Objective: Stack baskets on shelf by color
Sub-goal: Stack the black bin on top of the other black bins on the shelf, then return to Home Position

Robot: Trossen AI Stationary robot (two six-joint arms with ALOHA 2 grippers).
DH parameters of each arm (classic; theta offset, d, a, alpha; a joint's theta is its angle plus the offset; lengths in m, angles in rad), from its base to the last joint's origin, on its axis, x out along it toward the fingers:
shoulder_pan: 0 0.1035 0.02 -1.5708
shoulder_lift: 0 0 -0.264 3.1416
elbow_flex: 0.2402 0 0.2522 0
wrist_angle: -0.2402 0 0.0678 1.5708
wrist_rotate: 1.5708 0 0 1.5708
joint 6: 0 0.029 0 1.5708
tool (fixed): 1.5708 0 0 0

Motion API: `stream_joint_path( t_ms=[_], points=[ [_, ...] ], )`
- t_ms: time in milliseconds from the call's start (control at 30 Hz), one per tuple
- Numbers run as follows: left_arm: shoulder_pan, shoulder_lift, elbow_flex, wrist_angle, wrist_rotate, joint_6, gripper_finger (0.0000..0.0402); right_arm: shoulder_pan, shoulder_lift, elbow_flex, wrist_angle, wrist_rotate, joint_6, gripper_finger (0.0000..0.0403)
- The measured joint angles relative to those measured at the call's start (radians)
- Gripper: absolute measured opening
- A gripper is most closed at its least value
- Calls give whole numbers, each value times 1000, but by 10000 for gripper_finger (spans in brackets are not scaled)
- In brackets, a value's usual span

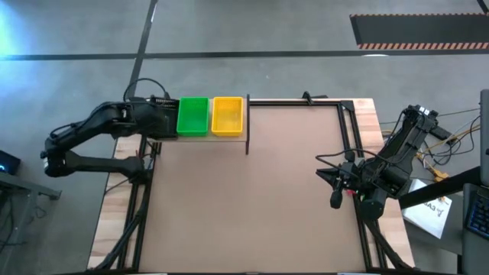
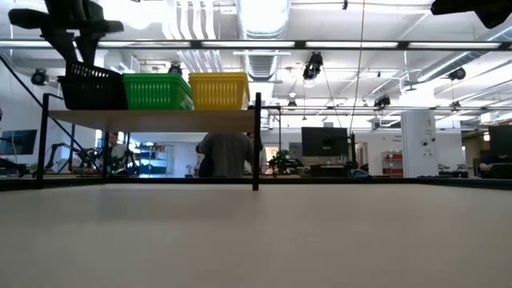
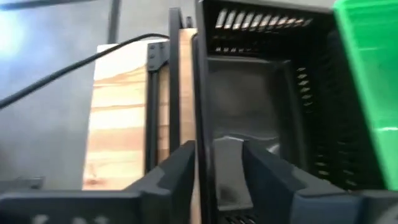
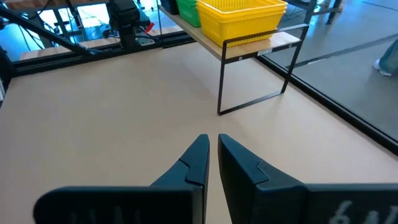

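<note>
On the pale shelf (image 2: 152,119) at the table's far left, three baskets stand side by side on their bottoms: black (image 2: 92,88), green (image 2: 156,90) and yellow (image 2: 218,90). In the high view the green basket (image 1: 192,116) and the yellow one (image 1: 227,114) show, while the left arm covers the black one. My left gripper (image 3: 208,146) is above the black basket (image 3: 261,93) and closing on its wall. My right gripper (image 4: 211,142) hangs shut and empty over the table's right side (image 1: 336,187). My left gripper has the black basket's left long wall (image 3: 202,112), the one away from the green basket, between its fingers. One finger (image 3: 180,168) is outside and one (image 3: 233,168) inside. The fingers slant down from above and lie across the wall. The basket rests level on the shelf.
The shelf's black frame leg (image 2: 256,140) stands at its right end near the yellow basket. The brown table top (image 1: 252,198) spreads between the two arms. Cables (image 1: 443,145) and papers lie beyond the table's right edge. A person (image 2: 226,156) sits in the room behind.
</note>
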Motion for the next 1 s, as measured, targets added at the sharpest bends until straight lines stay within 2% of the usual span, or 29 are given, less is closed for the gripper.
stream_joint_path(
  t_ms=[267,400,500,633,867,1000],
  points=[
    [27,59,-64,0,-22,4,38,0,0,0,0,0,2,27],
    [51,84,-68,1,-33,4,17,0,0,0,0,0,2,27],
    [82,96,-71,1,-25,6,17,0,0,0,0,0,3,27],
    [116,108,-59,0,20,85,50,0,0,0,0,0,3,27],
    [127,104,35,0,73,162,166,0,0,0,0,0,2,27],
    [127,95,96,0,86,164,209,0,0,0,0,0,2,27]
  ],
)
